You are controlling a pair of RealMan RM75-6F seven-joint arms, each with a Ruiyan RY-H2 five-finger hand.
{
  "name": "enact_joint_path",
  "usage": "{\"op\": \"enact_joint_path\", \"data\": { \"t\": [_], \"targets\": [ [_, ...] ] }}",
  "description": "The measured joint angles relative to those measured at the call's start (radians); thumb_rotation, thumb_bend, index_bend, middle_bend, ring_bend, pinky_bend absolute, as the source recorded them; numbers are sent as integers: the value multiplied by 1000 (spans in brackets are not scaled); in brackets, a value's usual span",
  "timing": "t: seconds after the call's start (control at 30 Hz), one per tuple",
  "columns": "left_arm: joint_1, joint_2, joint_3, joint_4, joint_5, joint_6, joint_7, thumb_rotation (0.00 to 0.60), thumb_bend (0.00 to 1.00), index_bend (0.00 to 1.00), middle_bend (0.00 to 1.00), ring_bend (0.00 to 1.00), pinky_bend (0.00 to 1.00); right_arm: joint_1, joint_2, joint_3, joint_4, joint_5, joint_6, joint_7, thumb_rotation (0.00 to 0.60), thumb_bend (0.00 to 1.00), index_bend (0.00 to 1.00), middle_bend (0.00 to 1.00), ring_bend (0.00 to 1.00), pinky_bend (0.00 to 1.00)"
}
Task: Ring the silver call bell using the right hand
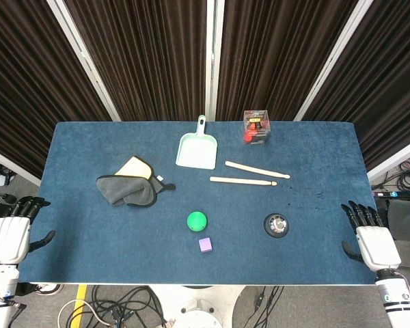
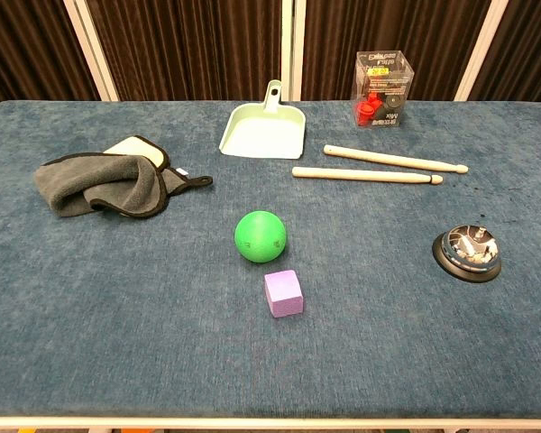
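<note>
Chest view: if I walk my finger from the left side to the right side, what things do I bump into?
Grey cloth → green ball → purple cube → drumsticks → silver call bell. The dustpan and the clear box overlap others sideways, so they are left out.

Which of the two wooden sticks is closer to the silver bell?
The lower drumstick, the one lying nearer the robot's edge of the table. The other drumstick lies just behind it, closer to the clear box, so it is farther from the bell.
</note>
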Motion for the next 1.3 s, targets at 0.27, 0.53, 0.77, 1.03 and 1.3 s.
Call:
{"op": "enact_joint_path", "data": {
  "t": [0.27,0.53,0.77,1.03,1.3],
  "targets": [
    [2,1,4,0,-4,-6,-3,600,156,286,235,166,325,0,1,-1,0,-2,-2,2,600,289,0,0,0,0],
    [-5,4,7,-2,3,-16,-6,600,155,287,234,166,324,1,-3,-2,-1,-15,4,5,600,972,0,0,0,0],
    [-5,7,16,-5,6,-25,-6,600,156,286,231,166,324,-6,-20,2,1,-35,42,-14,600,1000,0,129,62,140],
    [-8,-14,20,22,1,-39,-18,600,156,286,226,166,325,-6,-83,9,123,-167,156,-34,600,1000,0,797,706,656],
    [-7,-15,23,27,2,-38,-28,600,156,286,226,166,325,-4,-143,-8,207,-227,191,-22,600,1000,0,879,811,701]
  ]
}}
